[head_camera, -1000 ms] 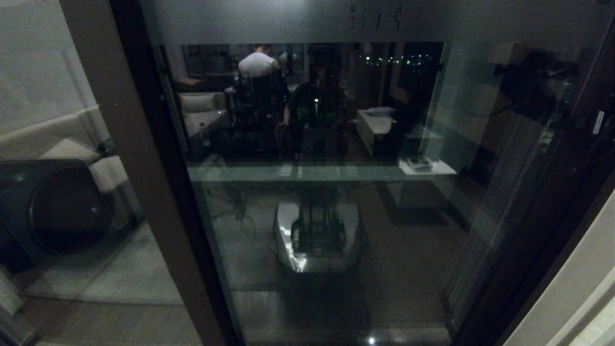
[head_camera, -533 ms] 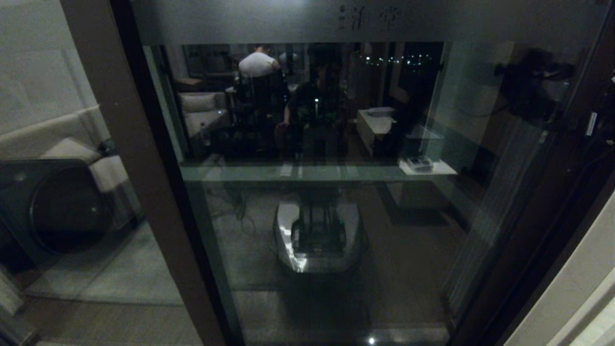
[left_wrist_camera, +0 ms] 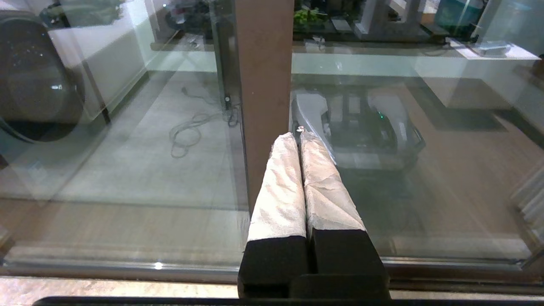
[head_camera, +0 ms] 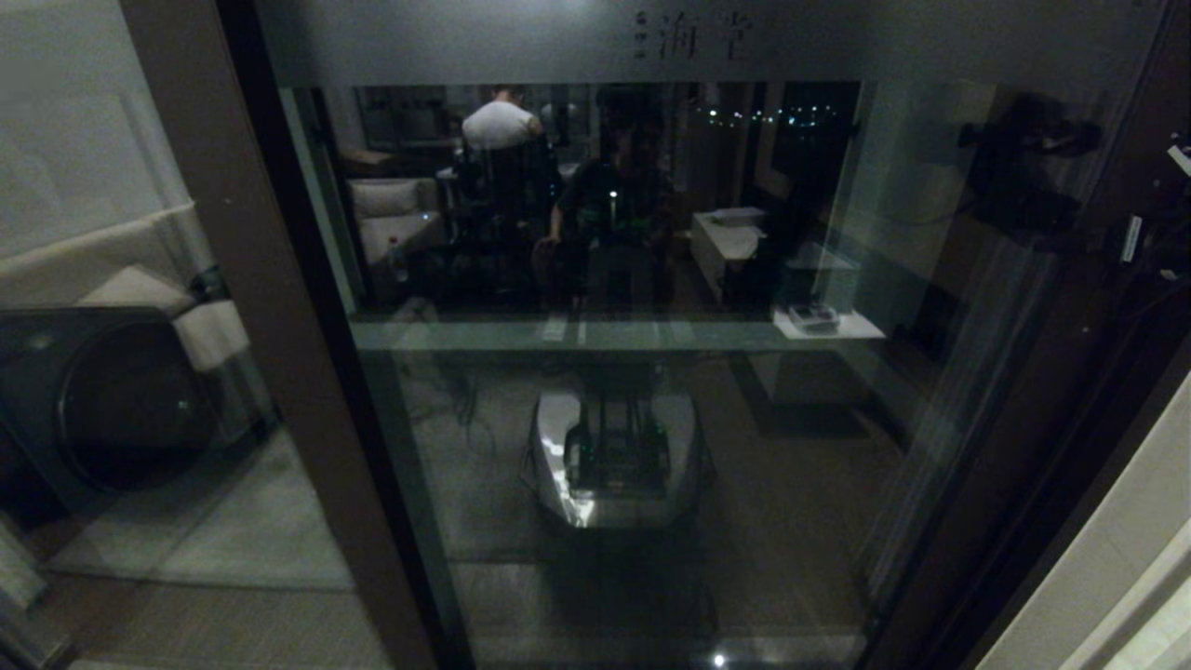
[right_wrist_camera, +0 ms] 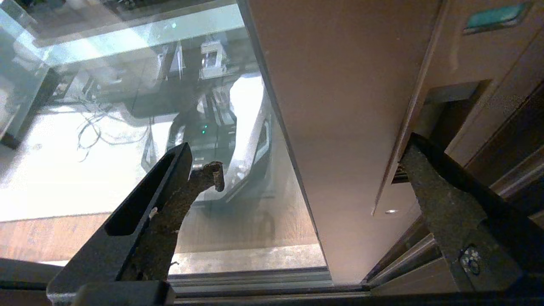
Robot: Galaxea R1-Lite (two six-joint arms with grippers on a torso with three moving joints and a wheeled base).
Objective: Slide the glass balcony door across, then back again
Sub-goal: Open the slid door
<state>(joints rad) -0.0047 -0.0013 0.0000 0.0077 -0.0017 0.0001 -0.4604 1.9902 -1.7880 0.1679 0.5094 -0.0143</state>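
The glass balcony door fills the middle of the head view, its frosted top band bearing dark characters. Its dark brown right stile stands between the fingers of my right gripper, which is open. One finger is on the glass side. The other finger lies at the stile's outer edge, just below a dark recess. In the head view the right arm is a dark shape at the right edge. My left gripper is shut on nothing, its cloth-wrapped tips before a brown upright.
A fixed brown-framed panel stands at the left, with a dark round-fronted machine and pale cushions behind it. A light wall is at the right. The floor track runs below. My base is reflected in the glass.
The door has slid leftward in the head view: the frosted characters and the right stile shifted left, and my right gripper moved left with the stile.
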